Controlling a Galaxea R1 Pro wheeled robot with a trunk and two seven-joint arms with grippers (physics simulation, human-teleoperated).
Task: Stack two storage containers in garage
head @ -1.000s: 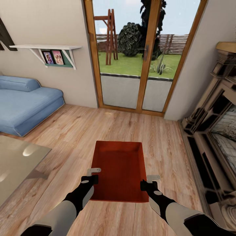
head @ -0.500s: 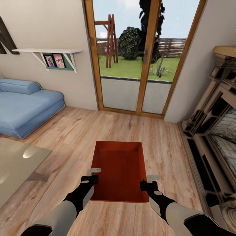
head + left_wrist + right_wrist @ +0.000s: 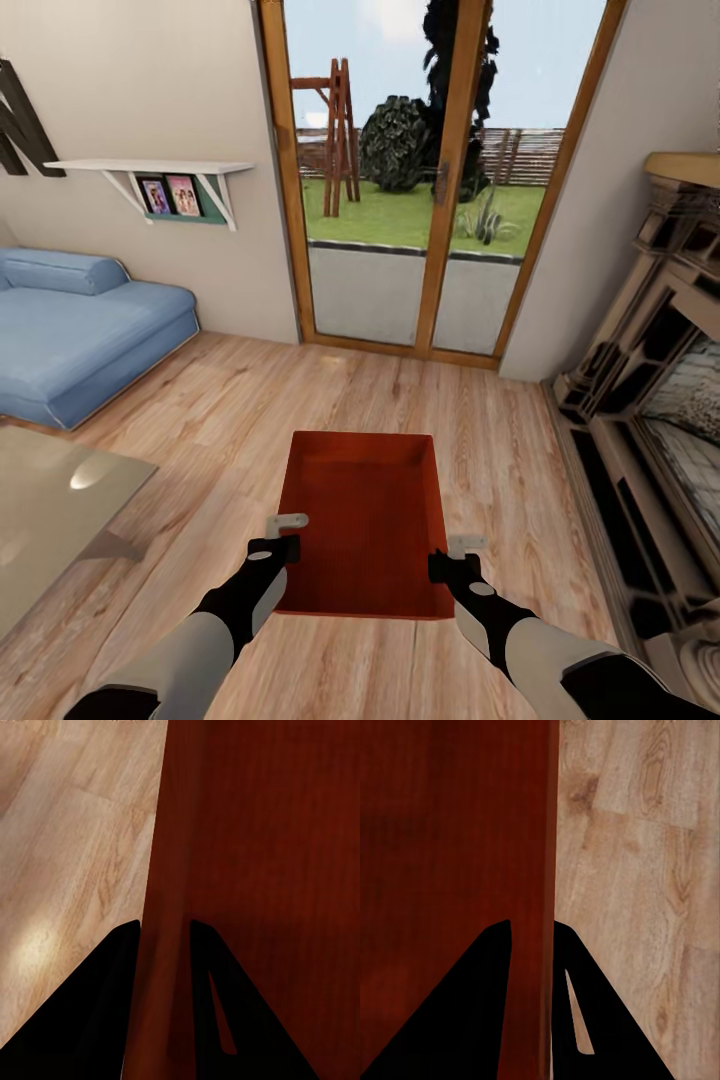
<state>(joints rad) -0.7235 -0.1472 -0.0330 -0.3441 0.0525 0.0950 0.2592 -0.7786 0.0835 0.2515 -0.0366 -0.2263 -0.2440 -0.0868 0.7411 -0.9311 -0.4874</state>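
Currently listed, as I read my screens:

Item one: one storage container (image 3: 365, 520), orange-red, open-topped, nothing inside it. I have it carried level in front of the trunk, above the wood floor (image 3: 500, 470) of the living room, long axis pointing toward the glass doors (image 3: 430, 180).

Item two: left gripper (image 3: 275, 545), on the bin's left wall near the corner closest to me. My left wrist camera shows the thin wall (image 3: 161, 945) running between the two dark fingers (image 3: 97, 1012), one outside and one inside, closed tight against it.

Item three: right gripper (image 3: 452, 562), on the right wall at the matching near corner. My right wrist camera shows the same arrangement, the wall (image 3: 544, 870) pinched between both fingers (image 3: 465, 1012), with floor planks beyond it.

Item four: surroundings. Blue sofa (image 3: 80, 335) at far left, against the wall. White shelf (image 3: 150, 170) above it, holding two small framed pictures. Glass-topped table (image 3: 50, 510) at near left, well apart from the bin. Fireplace (image 3: 650, 400) along the right side. Lawn and wooden fence visible through the doors.
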